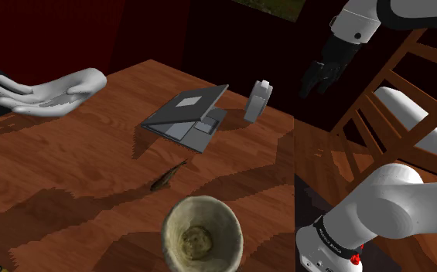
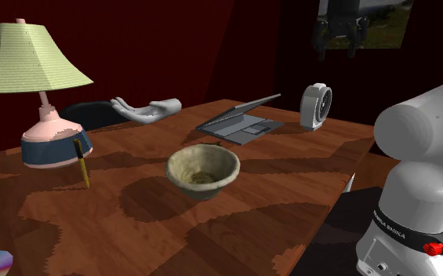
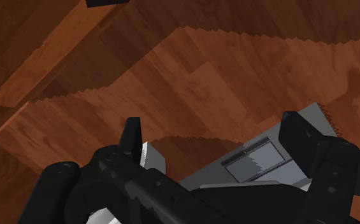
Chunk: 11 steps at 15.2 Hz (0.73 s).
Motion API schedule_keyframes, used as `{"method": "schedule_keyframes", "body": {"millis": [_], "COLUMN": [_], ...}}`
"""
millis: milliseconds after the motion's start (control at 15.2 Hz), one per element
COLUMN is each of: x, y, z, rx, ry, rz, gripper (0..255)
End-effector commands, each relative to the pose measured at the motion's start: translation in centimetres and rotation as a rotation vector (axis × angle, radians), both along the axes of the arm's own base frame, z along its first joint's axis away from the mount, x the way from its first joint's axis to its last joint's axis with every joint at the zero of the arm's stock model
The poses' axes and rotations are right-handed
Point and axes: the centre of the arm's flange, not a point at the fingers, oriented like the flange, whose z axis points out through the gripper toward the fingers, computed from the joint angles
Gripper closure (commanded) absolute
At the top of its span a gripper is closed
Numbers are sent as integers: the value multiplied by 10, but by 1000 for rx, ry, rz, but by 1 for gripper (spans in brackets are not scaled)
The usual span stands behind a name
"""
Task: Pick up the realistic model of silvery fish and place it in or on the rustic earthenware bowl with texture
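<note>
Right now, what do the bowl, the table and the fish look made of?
Bowl: probably rough earthenware, matte beige, judging by the mottled, uneven wall and rim.
Table: wood, reddish brown, with grain lines plainly visible across the top.
Fish: cannot tell. It looks small, dark and dull in the shoulder view, with no silvery shine showing.

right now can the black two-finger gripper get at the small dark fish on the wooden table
Probably yes: the fish lies alone on wood between grey laptop and beige bowl; the open gripper hangs high up.
</note>
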Motion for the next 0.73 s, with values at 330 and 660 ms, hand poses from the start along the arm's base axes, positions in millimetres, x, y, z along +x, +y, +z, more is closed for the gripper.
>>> {"method": "schedule_keyframes", "body": {"millis": [330, 660], "x": [-5, -2], "y": [52, 105], "z": [-36, -72], "rx": [16, 32], "ry": [15, 30], "rz": [-163, -327], "gripper": [0, 0]}}
